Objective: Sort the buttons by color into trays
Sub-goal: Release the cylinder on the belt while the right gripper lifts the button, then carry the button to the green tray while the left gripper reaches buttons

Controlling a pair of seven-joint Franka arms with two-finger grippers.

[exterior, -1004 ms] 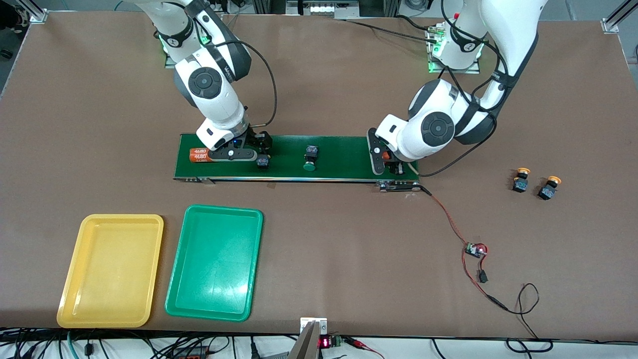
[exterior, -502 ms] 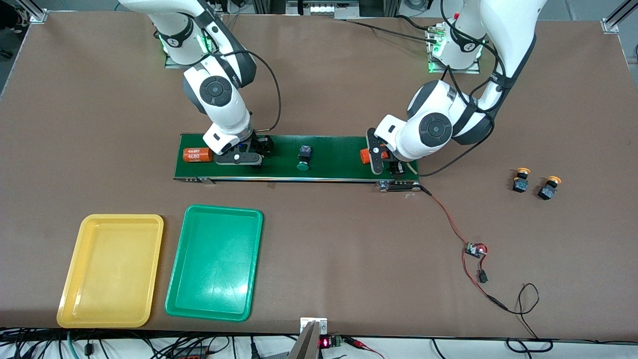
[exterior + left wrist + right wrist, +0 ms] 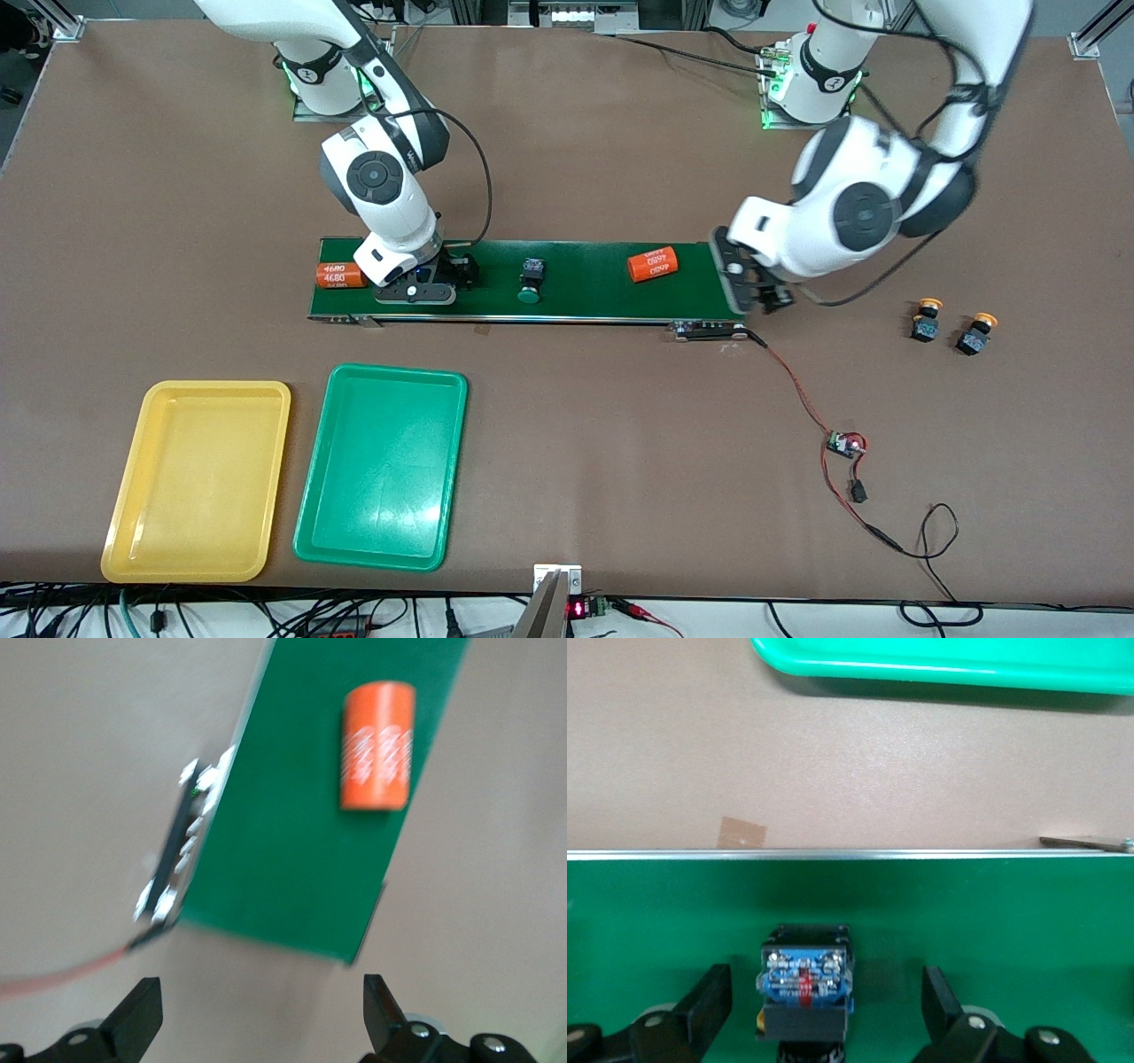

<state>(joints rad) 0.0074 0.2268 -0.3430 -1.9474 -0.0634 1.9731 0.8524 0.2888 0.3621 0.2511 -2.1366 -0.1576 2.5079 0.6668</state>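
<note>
Two glossy rounded trays point(image 3: 381, 470), both plastic.

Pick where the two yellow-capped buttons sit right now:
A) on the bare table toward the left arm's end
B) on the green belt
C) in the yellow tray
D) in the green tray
A: both yellow-capped buttons rest on the table, off the belt.

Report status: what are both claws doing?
Left claw open over belt end, holding nothing. Right claw open, straddling a button on the belt. Yellow tray, green tray: no buttons. Orange cylinder close beside right claw.
</note>
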